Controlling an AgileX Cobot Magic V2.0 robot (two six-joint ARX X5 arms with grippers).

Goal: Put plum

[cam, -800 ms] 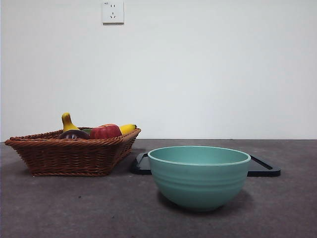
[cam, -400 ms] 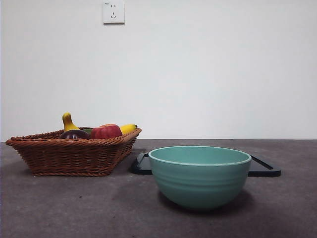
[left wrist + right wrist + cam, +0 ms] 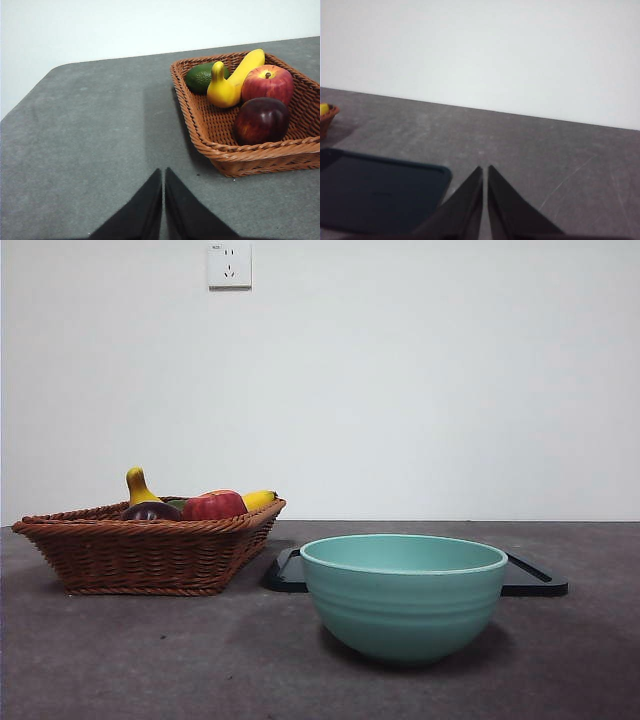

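Observation:
The dark maroon plum (image 3: 261, 120) lies in the wicker basket (image 3: 210, 137), next to a red apple (image 3: 267, 83). In the front view the plum (image 3: 151, 510) shows just above the rim of the basket (image 3: 140, 550) at the left. My left gripper (image 3: 163, 172) is shut and empty, above the bare table beside the basket. My right gripper (image 3: 485, 170) is shut and empty, over the table near the black tray (image 3: 370, 192). Neither gripper shows in the front view.
The basket also holds a yellow banana (image 3: 235, 80), a green avocado (image 3: 201, 77) and the apple (image 3: 212, 505). A teal bowl (image 3: 402, 592) stands in front at the middle. The black tray (image 3: 535, 578) lies behind it.

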